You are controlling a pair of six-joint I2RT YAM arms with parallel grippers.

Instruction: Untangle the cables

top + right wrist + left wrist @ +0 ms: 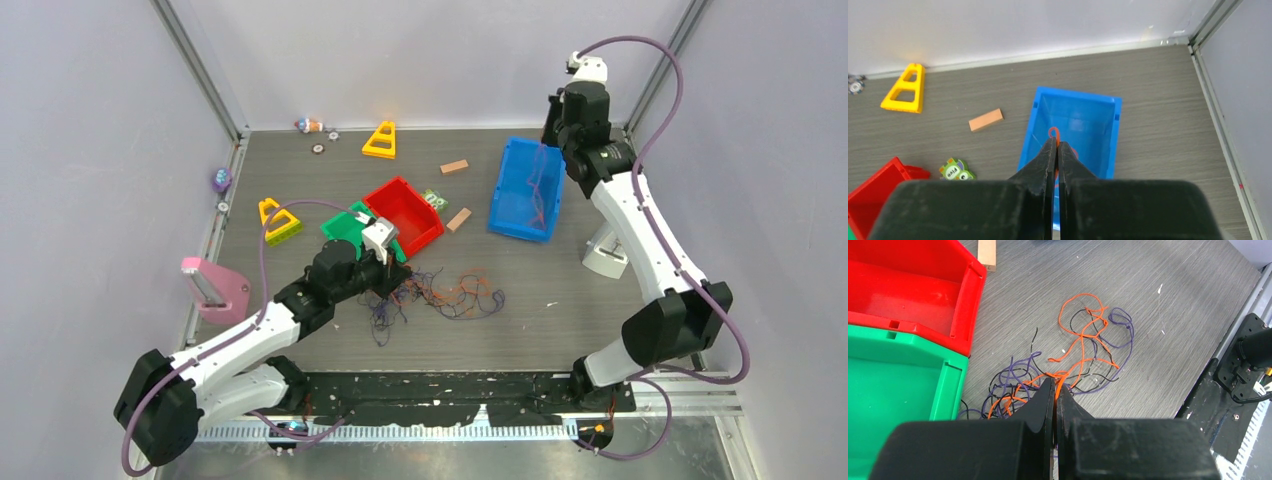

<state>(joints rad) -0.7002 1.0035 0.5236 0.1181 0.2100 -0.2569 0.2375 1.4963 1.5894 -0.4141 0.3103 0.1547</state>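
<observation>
A grey table (600, 320) with a fine brushed grain sits inside pale lilac walls. At the left stand two hard, glossy plastic boxes, a green bin (893, 390) and a red bin (908, 295), side by side and touching. Just beside them the left gripper (1054, 385) has its jaws pressed together at the near edge of the cables (1079, 346). An orange strand runs into the seam between the jaws, so it appears to be pinched there. The cables lie on the table in a loose knot of hair-thin, limp wires in orange, purple and black. They loop over one another, densest by the fingertips and opening into wider loops further out. Further right, a blue bin (1098, 135) stands well apart from the knot. Above it the right gripper (1057, 142) is clamped on an orange cable (1053, 132) that hangs down into the bin.

The step in hand looks like putting the freed orange cable into the blue bin. For the strands still in the knot, a slow, low pull away from it would suit, since such light wires will likely drag their neighbours along. A snagged loop would call for a pause, not force.
</observation>
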